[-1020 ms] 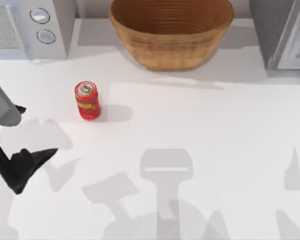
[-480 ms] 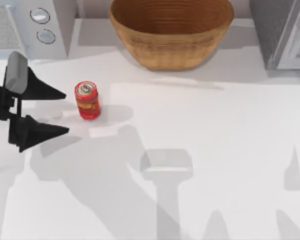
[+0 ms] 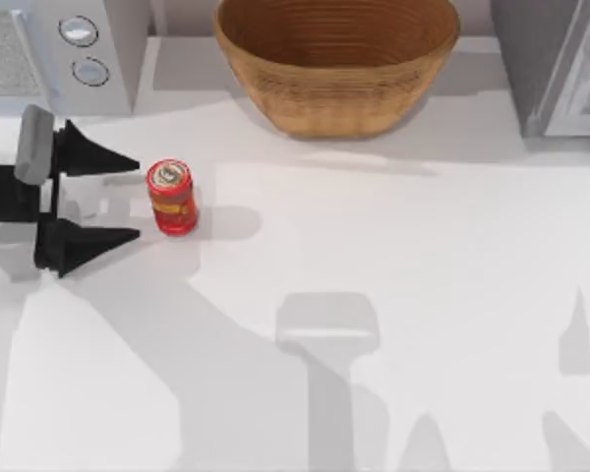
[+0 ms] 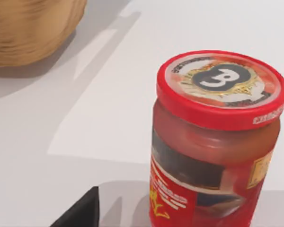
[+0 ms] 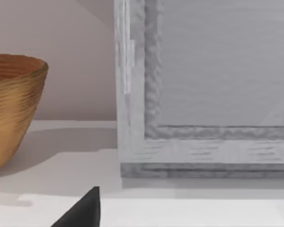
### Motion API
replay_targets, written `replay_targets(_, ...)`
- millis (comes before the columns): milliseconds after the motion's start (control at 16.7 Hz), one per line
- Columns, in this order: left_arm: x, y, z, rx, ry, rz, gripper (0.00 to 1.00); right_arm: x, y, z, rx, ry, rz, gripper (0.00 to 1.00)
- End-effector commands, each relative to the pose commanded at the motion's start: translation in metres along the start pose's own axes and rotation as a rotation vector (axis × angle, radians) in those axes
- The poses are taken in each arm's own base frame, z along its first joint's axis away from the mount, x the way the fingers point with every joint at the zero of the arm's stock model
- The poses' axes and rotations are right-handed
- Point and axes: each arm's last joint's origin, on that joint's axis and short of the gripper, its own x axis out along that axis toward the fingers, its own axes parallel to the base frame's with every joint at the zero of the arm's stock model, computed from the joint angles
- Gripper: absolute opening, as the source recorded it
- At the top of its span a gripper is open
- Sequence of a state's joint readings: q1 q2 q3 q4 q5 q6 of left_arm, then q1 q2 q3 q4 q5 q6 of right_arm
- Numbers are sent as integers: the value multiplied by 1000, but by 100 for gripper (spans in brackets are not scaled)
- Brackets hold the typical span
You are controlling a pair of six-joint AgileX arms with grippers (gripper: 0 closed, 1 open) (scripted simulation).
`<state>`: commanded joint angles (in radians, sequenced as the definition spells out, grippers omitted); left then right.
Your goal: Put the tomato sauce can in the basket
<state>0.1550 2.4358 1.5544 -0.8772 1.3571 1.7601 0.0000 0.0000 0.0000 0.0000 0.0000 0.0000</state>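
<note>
While spread open, left end effector (image 3: pixel 138 200) beside tomato sauce can (image 3: pixel 171 198)

The left gripper (image 3: pixel 138 199) reached in from the table's left side, its two black fingers (image 3: pixel 96 160) spread wide and pointing at the tomato sauce can (image 3: pixel 171 198). The can stood upright on the white table (image 3: pixel 393 285), just beyond the fingertips, which seemed not to touch it, though the gap was slim. The basket (image 3: pixel 336 61) sat well apart at the back, near the middle. A white appliance with two round knobs (image 3: pixel 84 51) stood at the back left, and a grey appliance (image 3: pixel 556 64) at the back right.
</note>
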Motion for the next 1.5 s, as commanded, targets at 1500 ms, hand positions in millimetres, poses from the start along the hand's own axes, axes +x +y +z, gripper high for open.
replay_targets(1500,70,4,-3,17,-11,1,100,0,0,0,0,0,0,100)
